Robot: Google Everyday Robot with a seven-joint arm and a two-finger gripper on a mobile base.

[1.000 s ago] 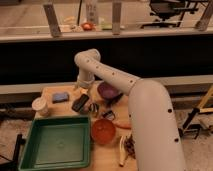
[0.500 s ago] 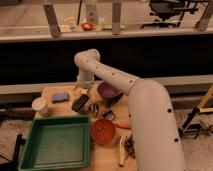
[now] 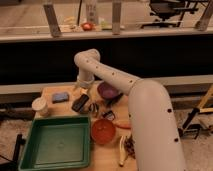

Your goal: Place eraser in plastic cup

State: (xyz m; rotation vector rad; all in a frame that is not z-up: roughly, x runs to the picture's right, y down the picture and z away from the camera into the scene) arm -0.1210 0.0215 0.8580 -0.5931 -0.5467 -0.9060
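The small cream plastic cup (image 3: 39, 106) stands upright at the left edge of the wooden table (image 3: 67, 90). A black oblong block, probably the eraser (image 3: 80, 102), lies on the table to the cup's right. My white arm reaches from the lower right, bends at the back and comes down to the gripper (image 3: 83, 91). The gripper hangs over the far end of the black block, between the blue block (image 3: 60, 96) and the purple bowl (image 3: 107, 91). I cannot tell whether it touches the black block.
A green tray (image 3: 57, 142) fills the near left of the table. A red bowl (image 3: 103, 131) sits to its right, with a banana (image 3: 121, 150) beside my arm. Small dark items (image 3: 95, 107) lie between the bowls.
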